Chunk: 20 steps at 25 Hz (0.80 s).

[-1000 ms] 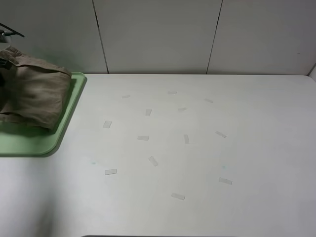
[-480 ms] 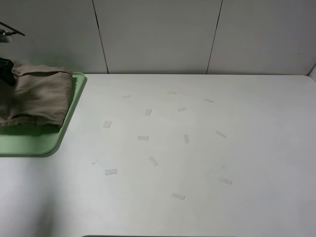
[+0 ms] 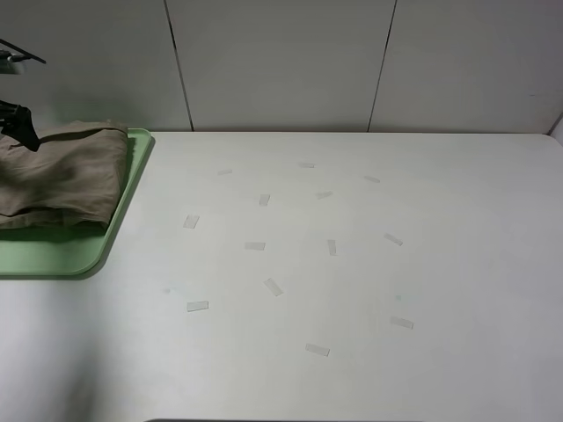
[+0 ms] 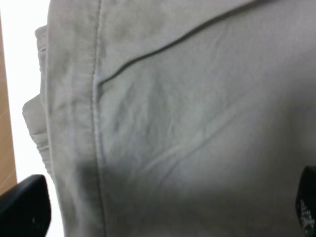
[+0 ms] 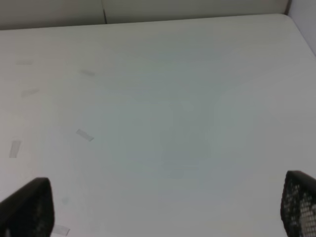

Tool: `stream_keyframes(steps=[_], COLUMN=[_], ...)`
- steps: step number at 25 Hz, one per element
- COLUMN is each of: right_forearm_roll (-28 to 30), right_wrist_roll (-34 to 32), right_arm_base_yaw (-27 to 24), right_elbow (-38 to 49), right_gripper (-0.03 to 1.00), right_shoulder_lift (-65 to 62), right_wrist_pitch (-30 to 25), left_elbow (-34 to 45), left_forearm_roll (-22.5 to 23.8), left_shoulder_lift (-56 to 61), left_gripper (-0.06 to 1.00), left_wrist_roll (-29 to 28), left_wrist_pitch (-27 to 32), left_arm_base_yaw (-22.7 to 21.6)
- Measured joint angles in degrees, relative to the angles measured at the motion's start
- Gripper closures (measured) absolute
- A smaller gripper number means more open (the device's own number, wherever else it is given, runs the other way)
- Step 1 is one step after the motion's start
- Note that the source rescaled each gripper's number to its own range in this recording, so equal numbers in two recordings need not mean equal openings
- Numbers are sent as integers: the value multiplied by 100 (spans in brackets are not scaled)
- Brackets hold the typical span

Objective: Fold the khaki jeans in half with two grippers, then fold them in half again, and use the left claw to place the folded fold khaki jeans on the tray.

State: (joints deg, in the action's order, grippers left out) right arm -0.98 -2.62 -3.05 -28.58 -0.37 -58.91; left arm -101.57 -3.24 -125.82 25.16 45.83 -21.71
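The khaki jeans [image 3: 58,178] lie folded on the pale-green tray [image 3: 79,255] at the table's far left. They fill the left wrist view [image 4: 187,113], showing a stitched seam. My left gripper [image 4: 165,212] is open just above the cloth, its fingertips [image 4: 24,207] wide apart and holding nothing. In the exterior view only a black part of it [image 3: 19,126] shows at the jeans' far left edge. My right gripper [image 5: 163,210] is open and empty over bare table; it is out of the exterior view.
Several small strips of clear tape [image 3: 255,245] are stuck across the middle of the white table [image 3: 422,220]. A panelled wall runs along the back. The tray's left part is cut off by the picture's edge.
The jeans have sunk from a raised bundle to lie flat on the tray. My left gripper has let go of them and stayed at their far left edge.
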Motion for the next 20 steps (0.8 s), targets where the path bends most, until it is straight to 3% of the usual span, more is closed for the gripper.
stream_keyframes(steps=[8, 16, 20], right_forearm_roll=[0, 0, 0], right_wrist_roll=[0, 0, 0], right_arm_base_yaw=[0, 0, 0], right_elbow=[0, 0, 0], right_gripper=[-3, -3, -3], right_shoulder_lift=[0, 0, 0], right_wrist_pitch=[0, 0, 0], left_elbow=[0, 0, 0], left_forearm_roll=[-4, 16, 51], left_shoulder_lift=[390, 1137, 1806], left_gripper=[-5, -5, -5], left_wrist_roll=[-429, -678, -753], left_wrist_pitch=[158, 776, 1390], left_arm_base_yaw=[0, 27, 124])
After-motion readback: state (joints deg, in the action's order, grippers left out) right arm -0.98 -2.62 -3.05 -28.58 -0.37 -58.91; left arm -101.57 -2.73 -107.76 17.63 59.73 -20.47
